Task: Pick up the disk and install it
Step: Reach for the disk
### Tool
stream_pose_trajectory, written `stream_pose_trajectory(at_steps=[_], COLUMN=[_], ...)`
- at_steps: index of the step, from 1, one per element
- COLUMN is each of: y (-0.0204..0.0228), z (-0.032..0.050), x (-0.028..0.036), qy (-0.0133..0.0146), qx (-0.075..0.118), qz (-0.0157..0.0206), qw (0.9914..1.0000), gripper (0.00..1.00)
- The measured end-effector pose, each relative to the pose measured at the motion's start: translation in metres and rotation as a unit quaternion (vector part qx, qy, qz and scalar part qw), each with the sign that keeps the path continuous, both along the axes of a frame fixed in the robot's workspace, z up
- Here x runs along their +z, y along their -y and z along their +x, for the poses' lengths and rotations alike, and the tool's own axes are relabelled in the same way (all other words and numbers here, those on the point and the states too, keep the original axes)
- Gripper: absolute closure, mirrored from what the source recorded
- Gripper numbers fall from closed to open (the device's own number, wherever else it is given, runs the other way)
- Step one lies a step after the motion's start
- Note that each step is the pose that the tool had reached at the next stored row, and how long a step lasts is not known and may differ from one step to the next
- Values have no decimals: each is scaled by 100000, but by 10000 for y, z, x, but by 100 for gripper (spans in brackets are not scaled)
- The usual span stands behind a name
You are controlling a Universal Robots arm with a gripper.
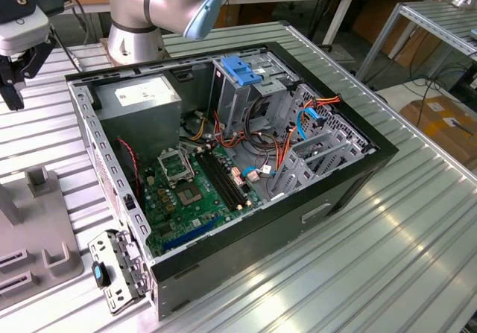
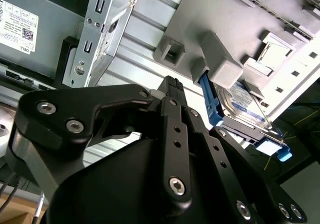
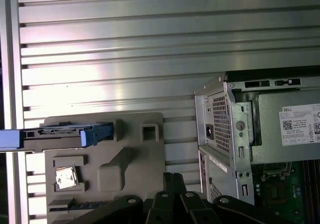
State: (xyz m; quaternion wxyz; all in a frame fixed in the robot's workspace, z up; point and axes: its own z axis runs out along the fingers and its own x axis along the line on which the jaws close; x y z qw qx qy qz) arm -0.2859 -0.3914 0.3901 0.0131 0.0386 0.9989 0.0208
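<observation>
edgewise, disk in grey holder, white sticker on power supply

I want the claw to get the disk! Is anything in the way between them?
Nothing visible is in the way. The disk stands on edge in a slot of the grey holder, its upper edge bare, with open space between it and the claw.

Black linkage bars behind the fingers are pinned with silver screws; farther back, the silver arm is blue-capped.
</observation>
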Motion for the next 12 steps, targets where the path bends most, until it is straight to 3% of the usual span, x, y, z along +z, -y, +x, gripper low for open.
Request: stream_pose_trajectory(at_steps=[5,12], y=[-43,-161], z=[-2,-85], x=[-1,-13], qy=[-2,4], qx=[-2,-1], qz=[-1,0], qw=[100000,100000], gripper=[89,89])
